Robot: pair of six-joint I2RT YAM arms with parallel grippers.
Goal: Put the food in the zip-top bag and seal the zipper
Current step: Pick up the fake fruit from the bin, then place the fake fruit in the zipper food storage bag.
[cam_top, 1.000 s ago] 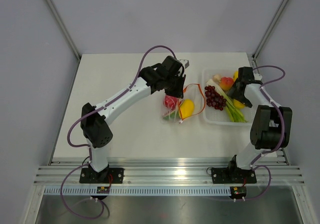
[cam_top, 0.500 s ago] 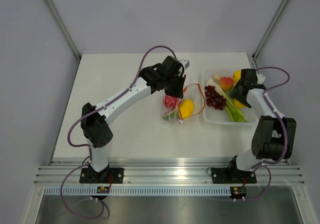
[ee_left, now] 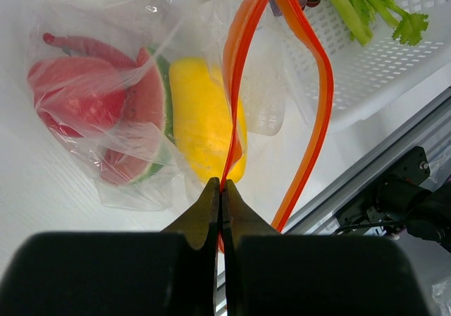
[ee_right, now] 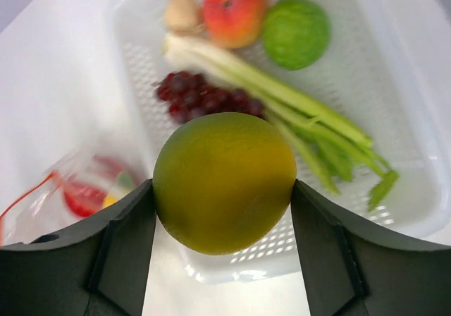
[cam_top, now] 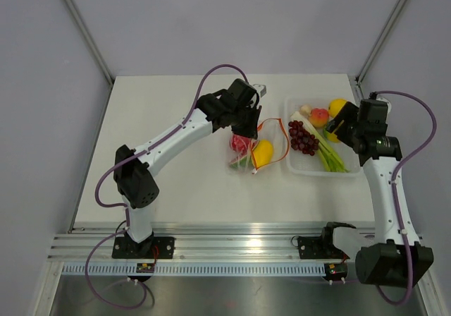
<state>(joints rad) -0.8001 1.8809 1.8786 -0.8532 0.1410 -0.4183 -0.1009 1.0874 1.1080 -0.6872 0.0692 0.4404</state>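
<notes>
Freshly lifted from the white tray (ee_right: 423,210), a mango (ee_right: 224,178) sits clamped in your right gripper (ee_right: 224,196); your left gripper (ee_left: 221,189) pinches the zipper (ee_left: 238,97), holding the zip-top bag (ee_left: 99,34) open for it.

**Soft, Even Light From Above; Wrist Views Less Sharp**

The top view is bright and evenly lit. The white surface (cam_top: 176,182) carries only faint, soft-edged shadows beneath the arms.

In the left wrist view, that surface is washed nearly to pure white. The zip-top bag (ee_left: 176,20) catches white highlights along its creases, and the zipper (ee_left: 326,90) shows a saturated orange. The left fingers (ee_left: 201,221) are a dark, out-of-focus mass.

In the right wrist view, the yellow-green fruit (ee_right: 224,182) is fairly sharp, its underside shaded. The tray (ee_right: 412,189) behind it is smeared and soft. The right fingers (ee_right: 123,252) are dim.
</notes>
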